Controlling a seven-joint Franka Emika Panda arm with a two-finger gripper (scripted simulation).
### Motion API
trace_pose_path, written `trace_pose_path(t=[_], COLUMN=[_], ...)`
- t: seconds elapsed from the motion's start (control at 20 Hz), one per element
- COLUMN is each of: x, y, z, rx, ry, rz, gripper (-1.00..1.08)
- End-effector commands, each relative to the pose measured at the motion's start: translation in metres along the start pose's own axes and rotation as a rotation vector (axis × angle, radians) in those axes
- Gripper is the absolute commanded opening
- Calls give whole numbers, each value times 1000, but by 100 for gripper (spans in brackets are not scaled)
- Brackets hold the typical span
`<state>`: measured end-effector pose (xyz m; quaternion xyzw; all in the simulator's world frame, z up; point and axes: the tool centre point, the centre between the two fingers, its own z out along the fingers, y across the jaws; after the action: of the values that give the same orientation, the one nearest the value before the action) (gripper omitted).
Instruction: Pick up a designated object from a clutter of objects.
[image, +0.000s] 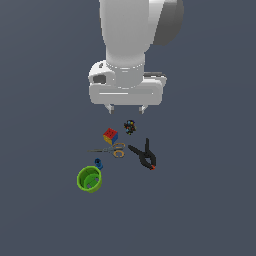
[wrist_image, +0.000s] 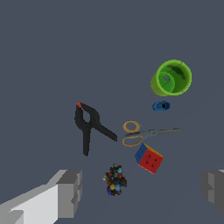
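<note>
Gripper: the gripper (image: 126, 108) hangs above the clutter with its 2 fingers (wrist_image: 70, 192) spread wide and nothing between them; in the wrist view each finger sits at an opposite edge of the picture.
Blue piece: the blue piece (image: 98, 163) lies on the grey floor (image: 210, 190), just beside the rim of the cup (image: 89, 179) and between the cup and the scissors (image: 111, 149). In the wrist view the blue piece (wrist_image: 161, 106) shows a dark hole in its end. It is well apart from the gripper.
Cup: green, open side up, alone at the near end of the clutter in the exterior view.
Scissors: tan handles, closed blades pointing to the exterior view's left, just below the cube (image: 110, 136).
Cube: red, yellow and blue faces, lying flat and turned at an angle.
Figure: the figure (image: 130, 127) is dark and multicoloured, the item nearest under the gripper.
Clamp: the clamp (image: 144, 155) is black with a red tip, on the exterior view's right of the scissors.
</note>
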<state>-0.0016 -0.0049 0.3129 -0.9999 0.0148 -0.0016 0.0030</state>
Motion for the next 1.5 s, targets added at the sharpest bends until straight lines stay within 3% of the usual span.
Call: trace_pose_path(t=[0.0, 0.4, 0.9, 1.45], x=[0, 0, 6, 39], y=[0, 20, 26, 61], z=[0, 11, 22, 89], rx=[0, 24, 25, 22], ry=[0, -18, -17, -12], rz=[0, 69, 83, 145], gripper=[100, 100, 100, 100])
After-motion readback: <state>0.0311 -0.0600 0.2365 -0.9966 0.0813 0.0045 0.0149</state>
